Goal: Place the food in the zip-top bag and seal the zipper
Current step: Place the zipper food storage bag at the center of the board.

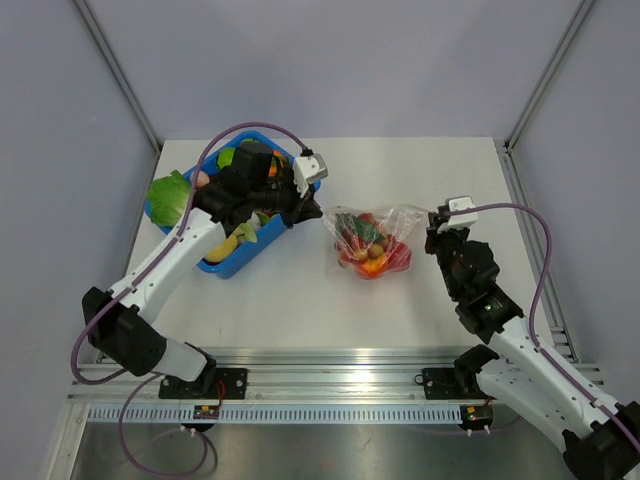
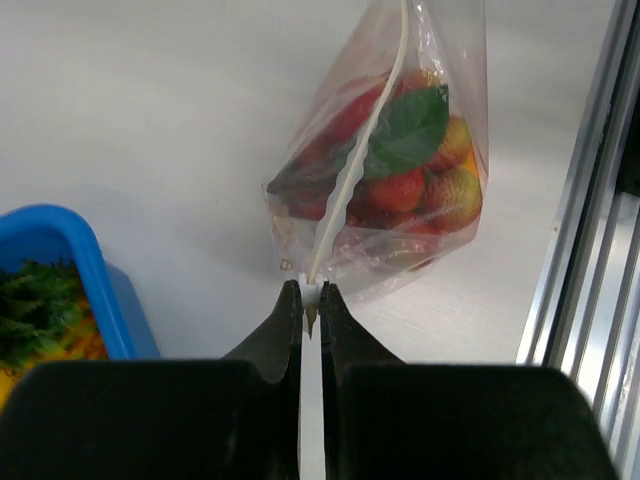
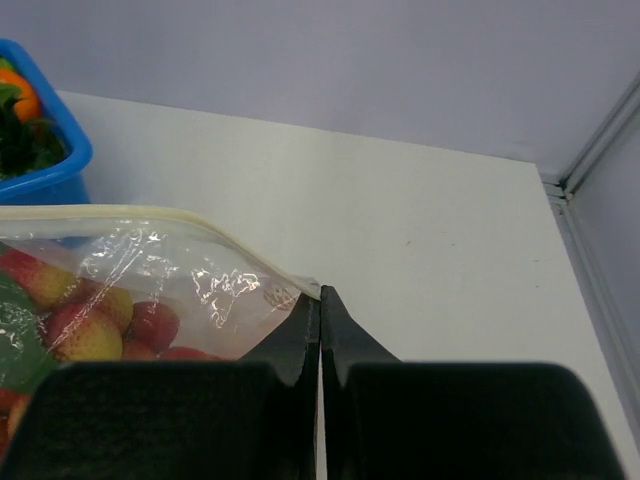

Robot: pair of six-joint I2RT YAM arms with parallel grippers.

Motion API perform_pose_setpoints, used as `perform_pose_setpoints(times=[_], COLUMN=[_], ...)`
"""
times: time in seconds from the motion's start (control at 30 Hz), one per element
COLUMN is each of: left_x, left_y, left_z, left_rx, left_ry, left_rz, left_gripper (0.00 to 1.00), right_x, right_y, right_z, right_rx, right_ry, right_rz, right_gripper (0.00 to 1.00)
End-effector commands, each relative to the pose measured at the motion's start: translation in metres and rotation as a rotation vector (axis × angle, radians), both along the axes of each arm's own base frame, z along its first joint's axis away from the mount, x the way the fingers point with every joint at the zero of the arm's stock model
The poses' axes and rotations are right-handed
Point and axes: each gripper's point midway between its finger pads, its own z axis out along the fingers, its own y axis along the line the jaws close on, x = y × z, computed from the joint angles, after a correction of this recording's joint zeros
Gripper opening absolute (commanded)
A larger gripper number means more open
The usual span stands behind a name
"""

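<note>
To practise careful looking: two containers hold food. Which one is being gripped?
The clear zip-top bag, pinched at its zipper ends by left gripper and right gripper; the blue bin is not.

Closed jaws pinch the zipper at its end.

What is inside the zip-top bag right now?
Through the clear zip-top bag show red and red-yellow toy fruits and a green leaf. They are piled together, so any pieces beneath or behind them are hidden, and an exact count cannot be made.
</note>
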Motion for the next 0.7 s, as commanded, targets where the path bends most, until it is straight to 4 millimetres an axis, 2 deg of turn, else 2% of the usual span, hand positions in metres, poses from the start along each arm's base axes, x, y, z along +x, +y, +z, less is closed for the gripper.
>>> perform_pose_setpoints(times=[0.0,0.03,0.07,0.1,0.13,0.17,0.2,0.23,0.27,0.33,0.37,0.4,0.43,0.47,0.5,0.53,0.57,0.6,0.67], left_x=[0.040,0.048,0.056,0.073,0.080,0.090,0.101,0.111,0.117,0.120,0.119,0.115,0.113,0.107,0.102,0.096,0.082,0.076,0.064], left_y=[-0.035,-0.041,-0.047,-0.058,-0.064,-0.070,-0.075,-0.082,-0.085,-0.088,-0.088,-0.089,-0.087,-0.083,-0.080,-0.077,-0.069,-0.065,-0.054], left_z=[0.043,0.057,0.063,0.056,0.063,0.078,0.090,0.084,0.100,0.107,0.107,0.109,0.105,0.110,0.094,0.091,0.108,0.092,0.105], left_rx=[-0.171,-0.205,-0.224,-0.236,-0.264,-0.292,-0.324,-0.334,-0.360,-0.384,-0.388,-0.392,-0.380,-0.378,-0.358,-0.354,-0.371,-0.360,-0.392], left_ry=[-0.098,-0.112,-0.122,-0.118,-0.111,-0.140,-0.172,-0.140,-0.171,-0.184,-0.181,-0.178,-0.175,-0.180,-0.144,-0.138,-0.169,-0.150,-0.170], left_rz=[-0.008,0.003,0.001,0.002,0.015,0.017,0.029,0.040,0.044,0.038,0.035,0.020,0.019,0.022,0.027,0.025,0.020,0.022,0.059], left_gripper=[0.00,0.00,0.00,0.00,0.00,0.00,0.00,0.00,0.00,0.00,0.04,0.23,0.52,0.70,0.83,0.93,0.96,0.97,0.97], right_x=[0.017,0.023,0.030,0.044,0.053,0.066,0.071,0.074,0.077,0.076,0.073,0.070,0.066,0.056,0.050,0.043,0.030,0.024,0.010], right_y=[-0.023,-0.027,-0.029,-0.028,-0.040,-0.042,-0.047,-0.049,-0.051,-0.051,-0.050,-0.048,-0.047,-0.050,-0.051,-0.051,-0.056,-0.057,-0.064], right_z=[0.059,0.067,0.071,0.078,0.082,0.080,0.092,0.094,0.097,0.099,0.094,0.086,0.079,0.071,0.057,0.050,0.050,0.039,0.036], right_rx=[0.040,0.001,-0.016,-0.022,-0.031,-0.032,-0.014,-0.011,-0.008,-0.002,-0.011,-0.016,0.012,0.025,0.039,0.092,0.122,0.132,0.183], right_ry=[-0.154,-0.171,-0.180,-0.193,-0.199,-0.196,-0.219,-0.223,-0.229,-0.232,-0.205,-0.178,-0.150,-0.117,-0.086,-0.068,-0.067,-0.044,-0.024], right_rz=[-0.161,-0.187,-0.205,-0.224,-0.269,-0.297,-0.318,-0.329,-0.335,-0.332,-0.312,-0.299,-0.284,-0.281,-0.276,-0.274,-0.275,-0.276,-0.295], right_gripper=[0.00,0.00,0.00,0.00,0.00,0.00,0.00,0.00,0.00,0.00,0.08,0.37,0.55,0.69,0.96,0.99,0.99,0.99,0.99])
